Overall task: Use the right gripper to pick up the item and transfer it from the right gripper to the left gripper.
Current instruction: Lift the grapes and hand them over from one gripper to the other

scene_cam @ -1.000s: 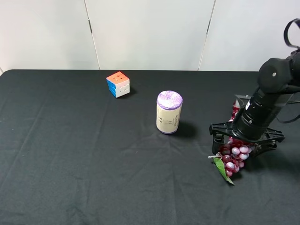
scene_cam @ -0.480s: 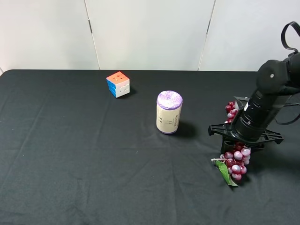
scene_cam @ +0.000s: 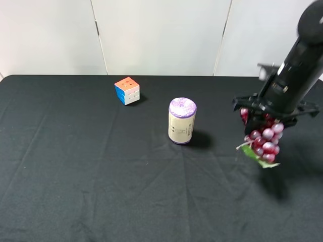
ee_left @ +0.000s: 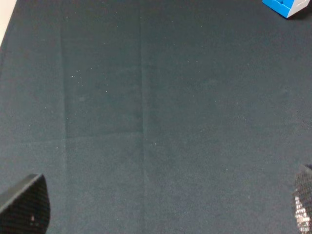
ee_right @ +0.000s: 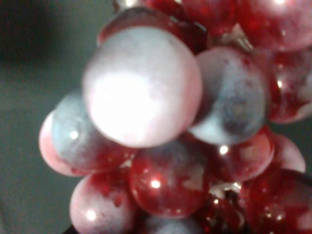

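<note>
The right claw (scene_cam: pixel 262 118) grips the grapes (scene_cam: pixel 266 142) around their middle, clear above the bench (scene_cam: pixel 75 176), so they dangle free for the left claw (ee_left: pixel 163 209), whose fingers stand wide apart.

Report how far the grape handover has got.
Done: the pick-up. The grapes hang from the right gripper, clear of the black cloth, with their shadow below. In hand: carrying them in the air. Left: the whole transfer. The left gripper is out of the high view; its wrist view shows its jaws apart over bare cloth, with no grapes near.
</note>
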Controlling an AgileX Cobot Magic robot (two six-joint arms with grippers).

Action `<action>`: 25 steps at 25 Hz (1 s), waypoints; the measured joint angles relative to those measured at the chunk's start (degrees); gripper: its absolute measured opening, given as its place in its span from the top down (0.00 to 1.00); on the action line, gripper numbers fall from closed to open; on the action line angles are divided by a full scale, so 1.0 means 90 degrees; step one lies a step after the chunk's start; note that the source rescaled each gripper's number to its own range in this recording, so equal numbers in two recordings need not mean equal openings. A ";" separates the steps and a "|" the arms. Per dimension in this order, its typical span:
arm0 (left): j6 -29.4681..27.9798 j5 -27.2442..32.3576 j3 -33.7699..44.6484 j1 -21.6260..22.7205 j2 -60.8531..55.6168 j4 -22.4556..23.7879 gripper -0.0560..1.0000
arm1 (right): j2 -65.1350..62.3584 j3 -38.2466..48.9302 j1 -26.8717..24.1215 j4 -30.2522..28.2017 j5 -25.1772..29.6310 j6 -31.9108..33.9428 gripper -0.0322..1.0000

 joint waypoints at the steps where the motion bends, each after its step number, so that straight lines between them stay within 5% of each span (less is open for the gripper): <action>1: 0.0000 -0.0002 0.0000 0.0000 0.0000 0.0000 0.01 | -0.0083 -0.0111 0.0000 0.0000 0.0197 -0.0055 0.90; 7: 0.0000 -0.0015 0.0000 0.0000 0.0000 0.0000 0.01 | -0.0595 -0.0812 0.0000 0.0000 0.1100 -0.0556 0.90; 20: 0.0000 -0.0015 0.0000 0.0000 0.0000 0.0000 0.01 | -0.1725 -0.1085 0.0013 0.1023 0.1179 -0.2124 0.92; 25: 0.0000 -0.0015 0.0000 0.0000 0.0000 0.0000 0.01 | -0.1753 -0.1085 0.0721 0.0857 0.1179 -0.2402 0.92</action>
